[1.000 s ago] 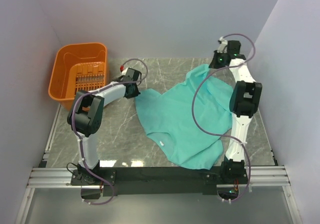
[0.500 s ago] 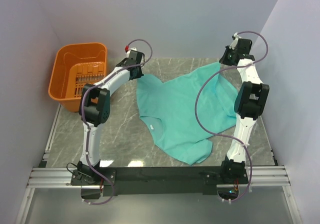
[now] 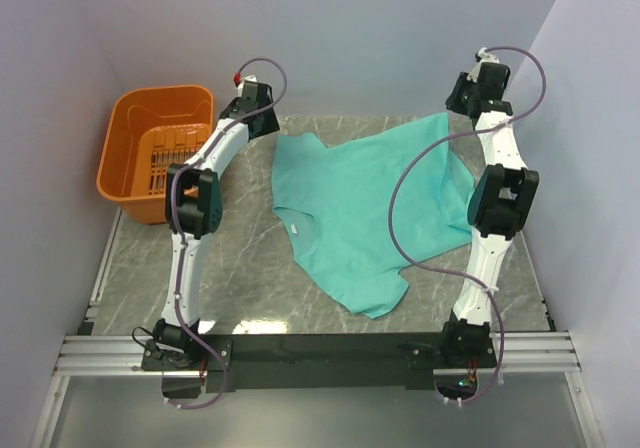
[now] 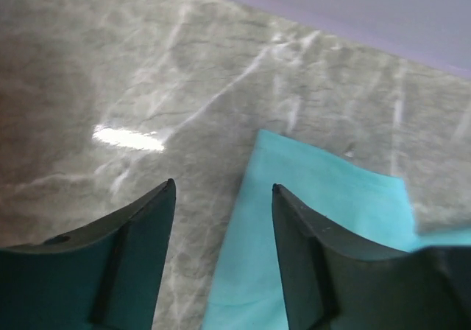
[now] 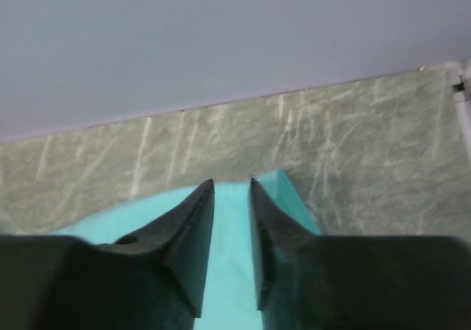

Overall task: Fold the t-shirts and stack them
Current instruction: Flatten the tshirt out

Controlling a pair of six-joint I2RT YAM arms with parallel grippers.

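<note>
Orange plastic basket (image 3: 160, 163) far left on grey marble table (image 3: 240, 268), my left gripper (image 4: 223, 186) fingers apart, empty, beside shirt corner, plain teal cotton t-shirt (image 3: 360, 208) spread flat mid-table, my right gripper (image 5: 231, 183) fingers slightly apart above far corner.

Left claw (image 4: 223, 186) reaching far forward, jaws wide apart; right claw (image 5: 230, 182) likewise, jaws slightly parted.

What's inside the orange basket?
Just its own slotted floor shows inside the basket; nothing lies in it. The left arm crosses over its right rim, so that bit of the edge is hidden.
</note>
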